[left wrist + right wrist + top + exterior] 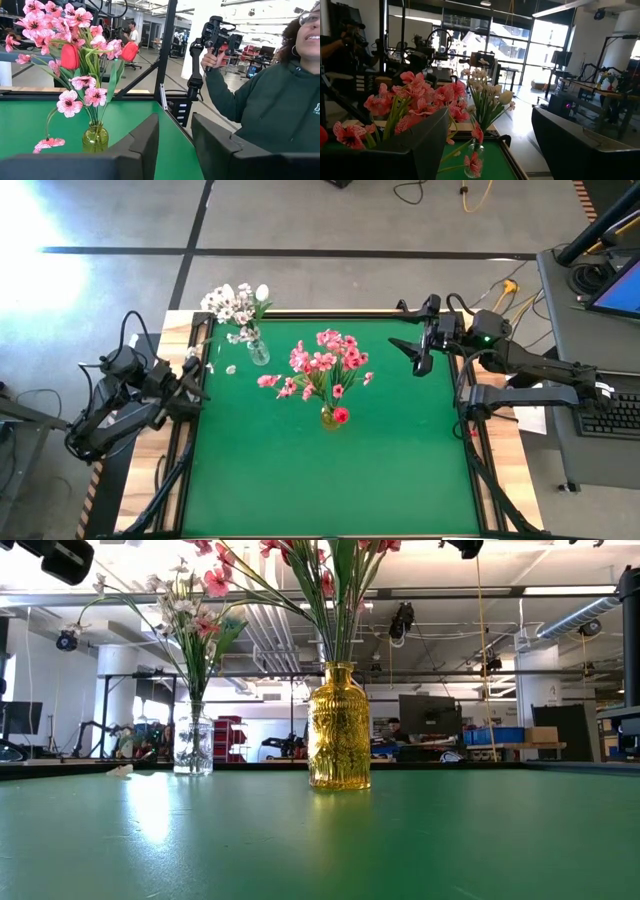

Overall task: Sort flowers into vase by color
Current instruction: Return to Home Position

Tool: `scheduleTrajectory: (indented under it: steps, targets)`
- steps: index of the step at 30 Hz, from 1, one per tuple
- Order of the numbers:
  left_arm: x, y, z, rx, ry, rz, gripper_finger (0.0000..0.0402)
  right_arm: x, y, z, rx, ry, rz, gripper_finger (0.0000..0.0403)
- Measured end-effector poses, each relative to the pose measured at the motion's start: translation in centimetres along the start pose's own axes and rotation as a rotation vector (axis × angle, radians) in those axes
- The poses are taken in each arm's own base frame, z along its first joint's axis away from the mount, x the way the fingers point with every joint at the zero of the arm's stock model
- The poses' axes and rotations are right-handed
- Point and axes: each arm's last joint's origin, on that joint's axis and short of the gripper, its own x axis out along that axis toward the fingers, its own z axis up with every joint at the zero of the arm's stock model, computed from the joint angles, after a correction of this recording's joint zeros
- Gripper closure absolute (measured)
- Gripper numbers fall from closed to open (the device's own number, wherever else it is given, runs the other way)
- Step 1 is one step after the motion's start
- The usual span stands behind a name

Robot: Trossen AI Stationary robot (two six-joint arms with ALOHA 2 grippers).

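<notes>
A yellow glass vase stands mid-table with pink blossom sprays and red tulips stuck in it by their stems. A clear glass vase near the far left corner holds small white blossom sprays and a white tulip. My left gripper hovers slightly open at the table's left edge, facing the yellow vase. My right gripper is open above the far right part of the table, facing both bouquets.
A small white blossom piece lies on the green mat beside the clear vase. A person holding a camera rig stands beyond the table's near side. The near half of the mat holds no objects.
</notes>
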Motion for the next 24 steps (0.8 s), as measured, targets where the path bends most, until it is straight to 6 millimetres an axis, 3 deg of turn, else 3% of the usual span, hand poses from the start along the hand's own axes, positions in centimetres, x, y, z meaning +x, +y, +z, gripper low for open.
scheduleTrajectory:
  steps: [12,24]
  targets:
    - [0.00,0.00,0.00,0.001,0.000,-0.001,0.0343,0.01,0.03,-0.20,0.003,0.015,0.003,0.0119]
    - [0.00,0.00,0.00,0.001,0.000,-0.001,0.0349,0.01,0.03,-0.24,-0.005,0.019,0.003,0.0126]
